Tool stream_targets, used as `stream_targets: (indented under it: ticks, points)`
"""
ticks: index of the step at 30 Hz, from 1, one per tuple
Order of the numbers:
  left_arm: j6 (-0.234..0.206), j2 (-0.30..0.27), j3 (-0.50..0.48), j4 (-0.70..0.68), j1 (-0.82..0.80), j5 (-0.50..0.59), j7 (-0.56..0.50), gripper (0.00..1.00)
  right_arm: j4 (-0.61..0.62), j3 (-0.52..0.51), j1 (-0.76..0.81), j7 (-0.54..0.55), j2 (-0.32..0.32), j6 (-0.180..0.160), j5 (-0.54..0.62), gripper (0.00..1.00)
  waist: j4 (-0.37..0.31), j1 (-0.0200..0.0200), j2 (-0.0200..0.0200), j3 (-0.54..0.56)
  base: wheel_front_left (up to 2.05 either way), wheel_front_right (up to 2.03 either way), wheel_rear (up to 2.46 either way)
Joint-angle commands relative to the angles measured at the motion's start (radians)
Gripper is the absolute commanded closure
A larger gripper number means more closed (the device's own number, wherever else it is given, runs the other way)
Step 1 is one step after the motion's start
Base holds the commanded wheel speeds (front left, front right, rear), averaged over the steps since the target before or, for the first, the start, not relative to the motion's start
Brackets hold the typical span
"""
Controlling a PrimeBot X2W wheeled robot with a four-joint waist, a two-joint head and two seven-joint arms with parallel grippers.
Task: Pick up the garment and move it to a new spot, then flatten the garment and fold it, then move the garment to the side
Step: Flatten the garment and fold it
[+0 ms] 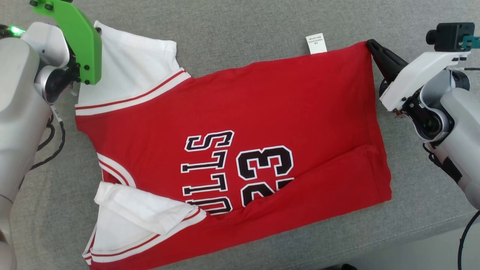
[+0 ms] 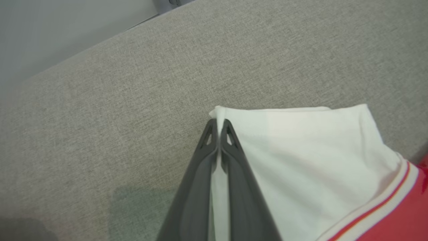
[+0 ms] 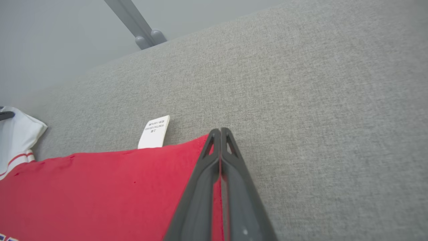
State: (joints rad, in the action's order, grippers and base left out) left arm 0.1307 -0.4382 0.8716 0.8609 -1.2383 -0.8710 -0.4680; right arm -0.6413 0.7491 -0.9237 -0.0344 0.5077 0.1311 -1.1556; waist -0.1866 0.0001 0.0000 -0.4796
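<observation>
Left end effector [image 2: 219,124] clamps garment [image 1: 262,112] sleeve edge; right end effector [image 3: 220,132], hem corner.

The garment [image 1: 262,112] lies spread across the middle of the head view on the cloth surface [image 1: 232,33], with its collar end to the left and its hem to the right. My left gripper [image 2: 219,122] pinches the sleeve [image 1: 131,67] corner at upper left. My right gripper [image 1: 369,43] pinches the hem corner at upper right. The label [image 1: 316,43] juts above the top edge, just left of my right fingers. The garment's lower edge lies folded onto its body.
</observation>
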Motion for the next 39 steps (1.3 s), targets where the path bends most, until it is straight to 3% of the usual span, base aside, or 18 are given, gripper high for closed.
stream_targets:
  ticks: [1,9,15,28,39]
  points:
    - [-0.001,-0.014,0.010,0.004,0.023,-0.005,0.013,1.00,-0.014,-0.001,0.020,-0.021,0.002,-0.001,-0.008,1.00,0.021,-0.0001,0.0000,0.032,0.00,0.00,0.00]
    - [-0.001,-0.038,0.050,-0.057,0.066,-0.079,0.081,1.00,-0.043,0.012,0.074,-0.142,0.014,-0.001,-0.032,1.00,0.071,-0.0001,0.0000,0.117,0.00,0.00,0.00]
    - [-0.001,-0.073,0.089,-0.142,0.109,-0.163,0.065,1.00,-0.035,0.040,0.126,-0.172,0.045,-0.001,-0.056,1.00,0.105,-0.0001,0.0000,0.189,0.00,0.00,0.00]
    - [-0.001,-0.222,0.181,-0.415,0.240,-0.360,-0.103,1.00,0.049,0.147,0.234,-0.127,0.164,-0.001,-0.132,1.00,0.154,-0.0001,0.0000,0.330,0.00,0.00,0.00]
    - [-0.017,-0.306,0.218,-0.583,0.350,-0.485,-0.254,1.00,0.065,0.260,0.233,-0.065,0.224,-0.001,-0.154,1.00,0.175,-0.0001,0.0000,0.360,0.00,0.00,0.00]
